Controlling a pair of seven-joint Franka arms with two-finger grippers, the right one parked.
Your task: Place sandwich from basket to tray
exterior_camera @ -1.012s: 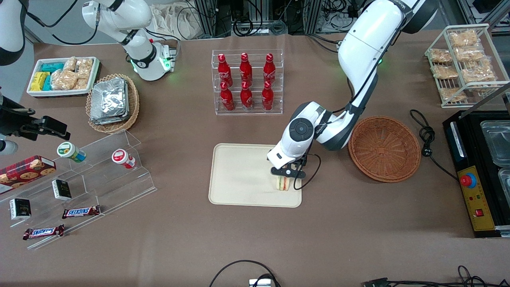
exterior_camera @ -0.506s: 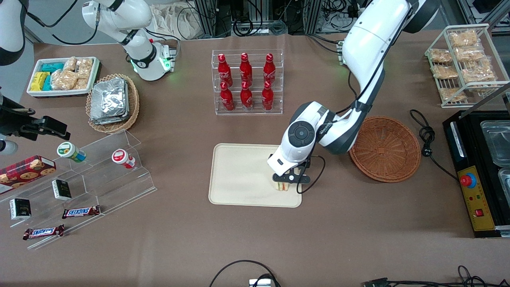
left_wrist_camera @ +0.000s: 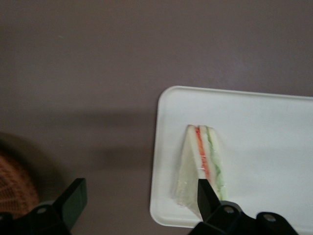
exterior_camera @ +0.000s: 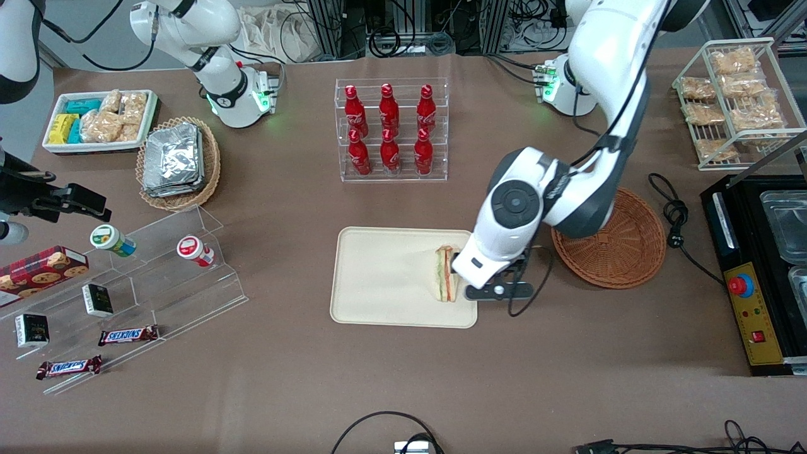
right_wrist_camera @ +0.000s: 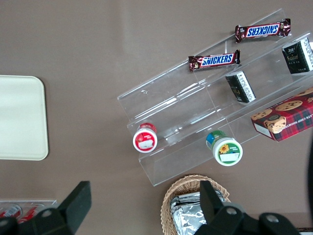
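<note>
The sandwich, a pale wedge with green and orange-red layers, rests on the cream tray at its end nearest the basket, free of any grip. My left gripper hangs above the tray's edge beside the sandwich, between it and the reddish-brown basket. In the left wrist view the gripper is open wide with nothing between its fingers. One fingertip overlaps the sandwich on the tray; the other hangs over the brown table. The basket shows only as a blurred rim and looks empty.
A clear rack of red bottles stands farther from the front camera than the tray. A stepped acrylic stand with snacks lies toward the parked arm's end. A black appliance, a coiled cable and a wire rack lie toward the working arm's end.
The gripper has risen and shifted toward the basket. The sandwich stays on the tray, now mostly uncovered.
</note>
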